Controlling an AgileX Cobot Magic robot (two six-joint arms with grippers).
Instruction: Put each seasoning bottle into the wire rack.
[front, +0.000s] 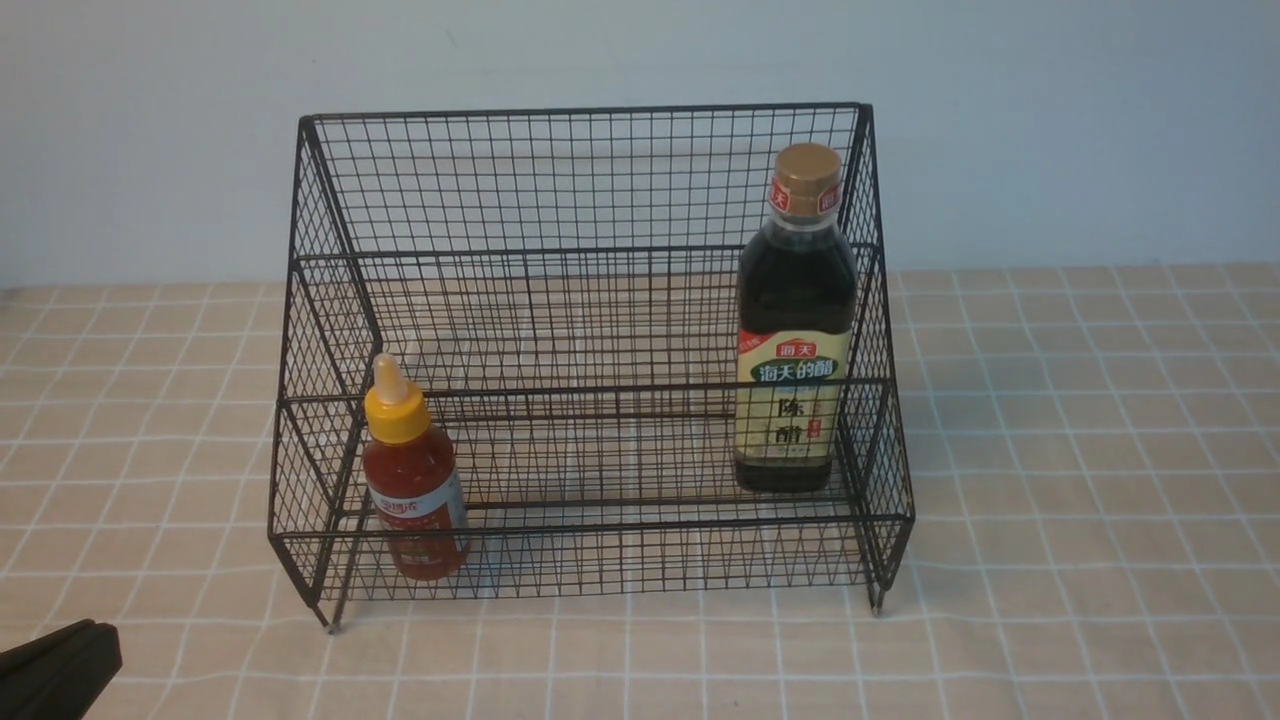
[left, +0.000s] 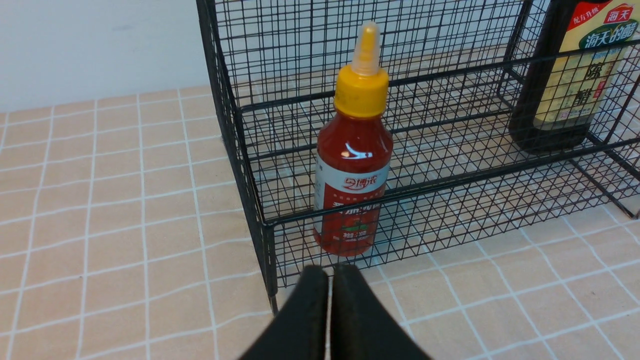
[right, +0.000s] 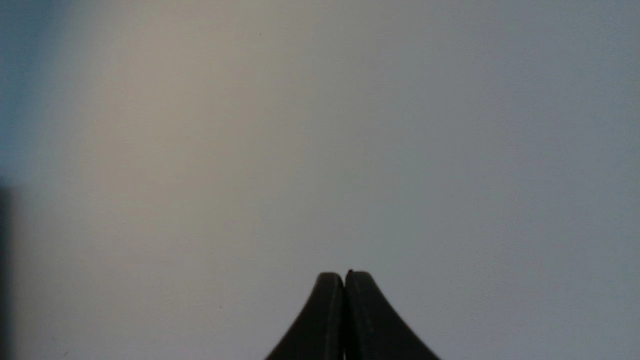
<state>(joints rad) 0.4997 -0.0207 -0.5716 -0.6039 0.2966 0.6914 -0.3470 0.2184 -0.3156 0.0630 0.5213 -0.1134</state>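
The black wire rack stands mid-table. The red sauce bottle with yellow nozzle cap stands upright inside its lower tier at the left end; it also shows in the left wrist view. The dark vinegar bottle with gold cap stands upright inside the rack at the right end, partly seen in the left wrist view. My left gripper is shut and empty, just in front of the rack's front left corner; part of it shows in the front view. My right gripper is shut and empty, facing a blank wall.
A beige checked cloth covers the table. A pale wall stands close behind the rack.
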